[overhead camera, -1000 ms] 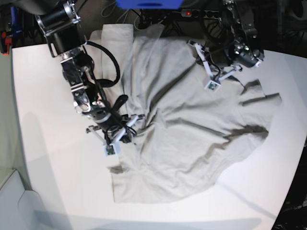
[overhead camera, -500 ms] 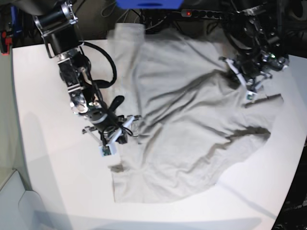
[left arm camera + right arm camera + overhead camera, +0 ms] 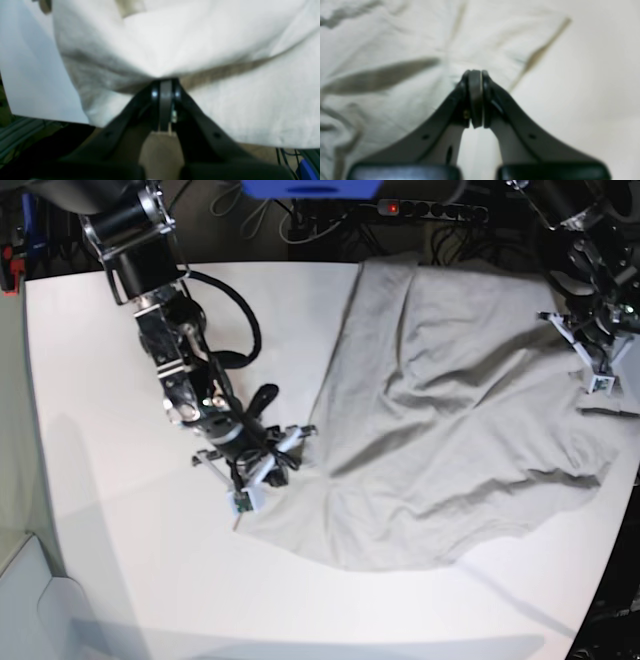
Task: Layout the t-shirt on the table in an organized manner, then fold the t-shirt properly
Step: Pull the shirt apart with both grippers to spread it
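Base view shows the plain light grey-beige cotton t-shirt (image 3: 450,430) now lying over the right half of the large smooth white tabletop (image 3: 120,580), whereas a second ago it sat nearer the centre and left. Over that second the cloth has been carried sideways: the left gripper (image 3: 598,358) has travelled from mid-table out to the table's right edge, and the right gripper (image 3: 262,467) has followed a shorter way. The garment is drawn more taut towards the left gripper's hold, though deep creases run across its middle and the far edge bunches near the back of the table.

Left wrist view: the left gripper's fingers (image 3: 165,105) are pressed fully together, with a fold of the shirt caught at the tips; part of the cloth hangs past the table edge here. Right wrist view: the right gripper's fingers (image 3: 475,100) are likewise closed tight, over the edge of the cloth but holding nothing.

Judgement: the layout step is under way, not complete. The garment is off-centre and overhanging, so it needs recentring and smoothing before any fold.

Containers: none visible in any view; nothing to report as held within one.
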Robot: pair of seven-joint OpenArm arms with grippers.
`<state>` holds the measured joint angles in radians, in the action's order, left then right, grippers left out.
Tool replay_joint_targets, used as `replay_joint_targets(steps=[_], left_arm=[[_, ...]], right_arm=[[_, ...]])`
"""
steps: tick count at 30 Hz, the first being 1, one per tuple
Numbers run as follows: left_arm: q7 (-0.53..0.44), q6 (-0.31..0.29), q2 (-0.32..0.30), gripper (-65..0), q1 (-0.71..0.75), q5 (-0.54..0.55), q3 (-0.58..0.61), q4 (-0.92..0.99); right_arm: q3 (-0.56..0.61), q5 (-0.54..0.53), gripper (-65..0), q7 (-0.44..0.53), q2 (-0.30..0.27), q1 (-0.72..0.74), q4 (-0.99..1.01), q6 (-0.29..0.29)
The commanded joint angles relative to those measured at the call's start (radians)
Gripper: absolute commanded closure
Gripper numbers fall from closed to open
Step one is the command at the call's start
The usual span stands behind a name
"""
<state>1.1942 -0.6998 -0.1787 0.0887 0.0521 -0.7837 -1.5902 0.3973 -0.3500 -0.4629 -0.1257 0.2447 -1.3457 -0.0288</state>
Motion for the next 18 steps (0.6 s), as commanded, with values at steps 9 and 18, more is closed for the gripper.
replay_joint_targets(steps=[9, 18], left_arm=[[0.025, 0.002, 0.011, -0.1, 0.000, 0.005, -0.006, -0.040], [0.082, 0.002, 0.077, -0.1, 0.050, 0.005, -0.006, -0.289]], right_arm=[[0.062, 0.001, -0.4, 0.033, 0.136, 0.230, 0.314, -0.007], [0.076, 0.002, -0.4, 0.036, 0.211, 0.373, 0.636, -0.001]])
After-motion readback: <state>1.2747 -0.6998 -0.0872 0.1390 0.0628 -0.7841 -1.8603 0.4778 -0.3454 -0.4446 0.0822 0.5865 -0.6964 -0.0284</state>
